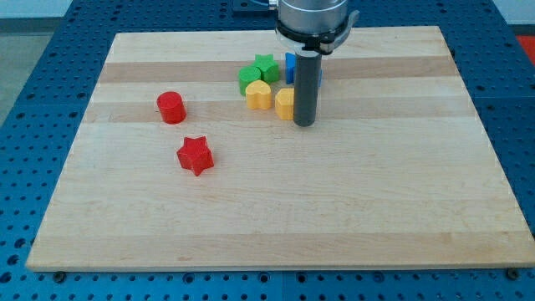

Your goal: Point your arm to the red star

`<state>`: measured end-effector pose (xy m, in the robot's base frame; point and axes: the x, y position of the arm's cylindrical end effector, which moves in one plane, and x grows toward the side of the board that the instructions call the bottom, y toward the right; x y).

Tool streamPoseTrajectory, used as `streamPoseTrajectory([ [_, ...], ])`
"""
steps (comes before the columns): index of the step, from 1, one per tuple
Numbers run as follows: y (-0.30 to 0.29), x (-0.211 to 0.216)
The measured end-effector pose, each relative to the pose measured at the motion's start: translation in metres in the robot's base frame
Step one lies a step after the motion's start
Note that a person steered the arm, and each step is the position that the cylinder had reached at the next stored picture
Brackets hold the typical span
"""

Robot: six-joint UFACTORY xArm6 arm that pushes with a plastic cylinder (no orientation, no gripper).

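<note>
The red star (196, 155) lies on the wooden board (276, 217), left of centre. My tip (304, 124) touches the board well to the star's right and a little higher in the view, right beside a yellow block (285, 104). A red cylinder (171, 108) stands above and left of the star.
A cluster sits near the board's top centre, left of the rod: a yellow heart-like block (258, 94), a green star (266, 65), another green block (248, 79) and a blue block (290, 67) partly hidden behind the rod. The board rests on a blue perforated table (33, 100).
</note>
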<state>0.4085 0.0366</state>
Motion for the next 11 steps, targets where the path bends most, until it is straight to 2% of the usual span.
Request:
streamPoseTrajectory([
  [2, -0.003, 0.002],
  [4, -0.009, 0.080],
  [5, -0.047, 0.115],
  [6, -0.096, 0.132],
  [8, -0.190, 0.132],
  [10, -0.192, 0.102],
  [11, -0.166, 0.087],
])
